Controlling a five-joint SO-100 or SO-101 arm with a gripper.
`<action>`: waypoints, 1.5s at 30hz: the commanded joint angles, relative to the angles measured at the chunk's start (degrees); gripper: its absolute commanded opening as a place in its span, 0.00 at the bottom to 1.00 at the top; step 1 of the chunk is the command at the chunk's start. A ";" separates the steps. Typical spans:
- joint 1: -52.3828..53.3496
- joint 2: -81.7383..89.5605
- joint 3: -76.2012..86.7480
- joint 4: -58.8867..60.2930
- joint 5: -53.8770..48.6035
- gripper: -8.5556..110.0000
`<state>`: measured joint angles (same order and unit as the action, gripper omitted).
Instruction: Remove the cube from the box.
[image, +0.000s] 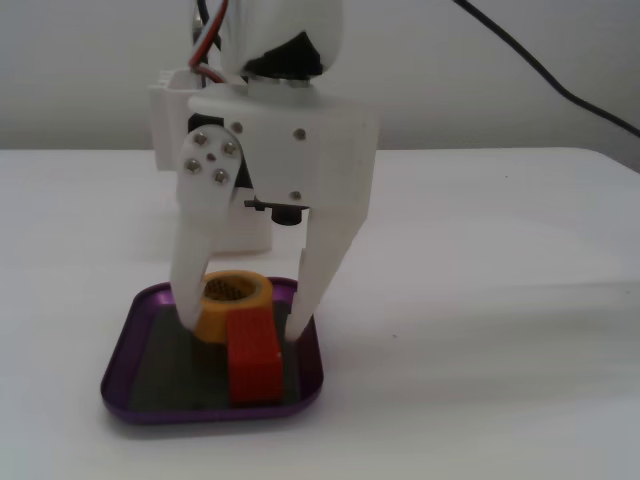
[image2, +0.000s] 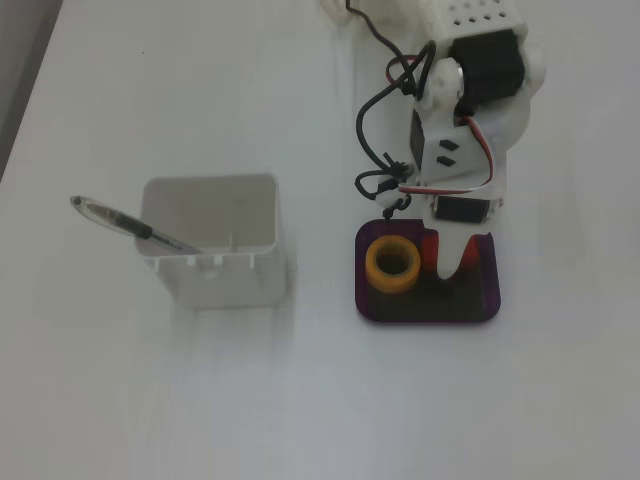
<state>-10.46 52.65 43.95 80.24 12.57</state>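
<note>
The cube (image: 251, 356) stood in the box (image: 125, 350), near side, just right of the tape ring (image: 232, 303). The gripper (image: 243, 326) straddled it, fingers spread, gripping nothing. It looked light and rigid, its ribbed faces grippy; best pinched across the narrow sides.

A desk-like workspace: bare white table (image2: 200, 400), white pen container (image2: 215, 250), plain wall.

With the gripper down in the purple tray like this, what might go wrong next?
The gripper straddles the red cube close beside the yellow tape ring, so closing may bump the ring. The cube stands free between the open fingers and could tip or slip. A finger near the tray rim might drag it.
</note>
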 joint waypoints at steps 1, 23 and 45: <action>-0.97 0.53 -2.11 0.18 0.18 0.23; -1.58 0.26 -1.58 -0.70 0.09 0.23; -2.02 -5.54 -9.67 0.79 0.26 0.07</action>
<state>-12.04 46.32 39.38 80.42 12.57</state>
